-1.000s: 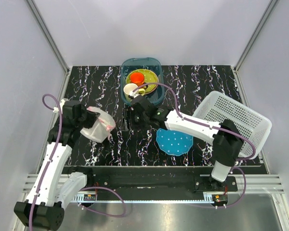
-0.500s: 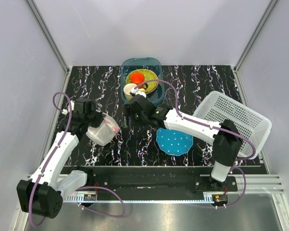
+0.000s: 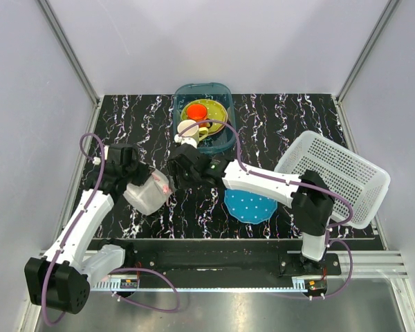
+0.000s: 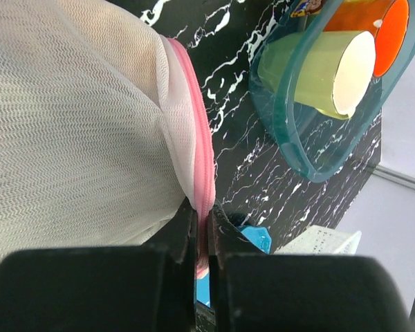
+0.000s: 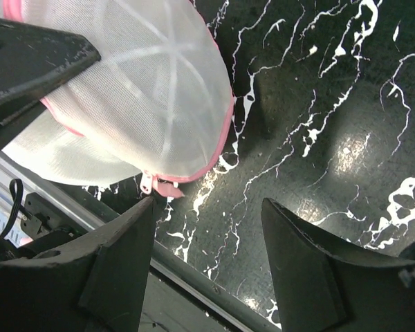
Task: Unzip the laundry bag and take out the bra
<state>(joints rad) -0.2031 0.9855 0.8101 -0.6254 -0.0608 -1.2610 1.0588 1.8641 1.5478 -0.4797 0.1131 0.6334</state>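
The laundry bag [image 3: 146,196] lies just left of the right gripper [image 3: 173,174], its rim between the left gripper's [image 4: 203,232] fingers. A tub [image 3: 223,140] sits behind the right gripper, with a plate [image 3: 250,205] and a basket [image 3: 335,176] to its right.

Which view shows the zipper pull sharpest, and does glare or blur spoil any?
Right wrist: sharpest; the pull hangs crisp at the bag's edge, with several soft glare patches on the table, one close to it. Left wrist: bag weave crisp, no pull in view, fingers dark and featureless. Top external: evenly lit, pull only a pink speck.
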